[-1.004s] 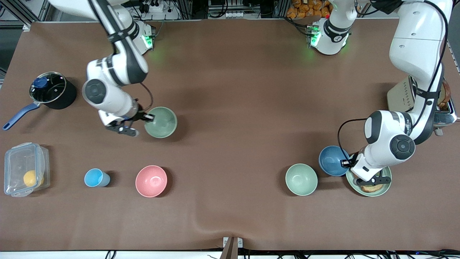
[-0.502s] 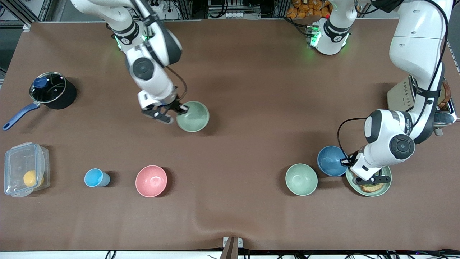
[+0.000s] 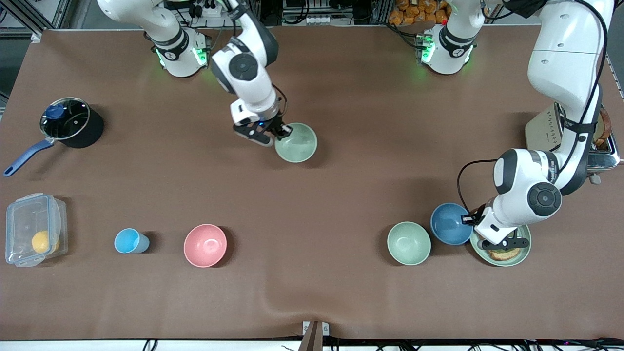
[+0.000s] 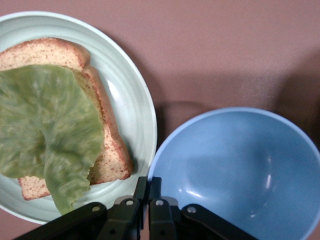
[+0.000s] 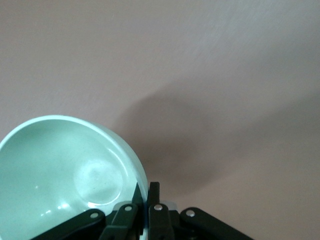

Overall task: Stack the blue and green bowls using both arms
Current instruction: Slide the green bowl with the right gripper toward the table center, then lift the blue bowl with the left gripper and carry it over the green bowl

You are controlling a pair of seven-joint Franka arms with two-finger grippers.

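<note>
My right gripper [image 3: 282,131] is shut on the rim of the green bowl [image 3: 297,143] and holds it over the table's middle. In the right wrist view the fingers [image 5: 154,189] pinch that bowl's rim [image 5: 131,150]. My left gripper [image 3: 470,220] is shut on the rim of the blue bowl [image 3: 449,224], which sits between a paler mint-green bowl [image 3: 408,243] and the toast plate [image 3: 521,253]. In the left wrist view the gripper [image 4: 148,182] clamps the blue bowl's edge [image 4: 240,170] beside the plate [image 4: 135,100].
A pink bowl [image 3: 205,245], a light-blue cup [image 3: 129,241] and a clear box [image 3: 33,229] stand toward the right arm's end. A black pot [image 3: 70,122] stands farther from the camera than the box. A toaster [image 3: 546,129] stands at the left arm's end.
My right arm has carried the green bowl from the right arm's end toward the table's middle. The blue bowl in my left gripper has shifted slightly toward the camera.
</note>
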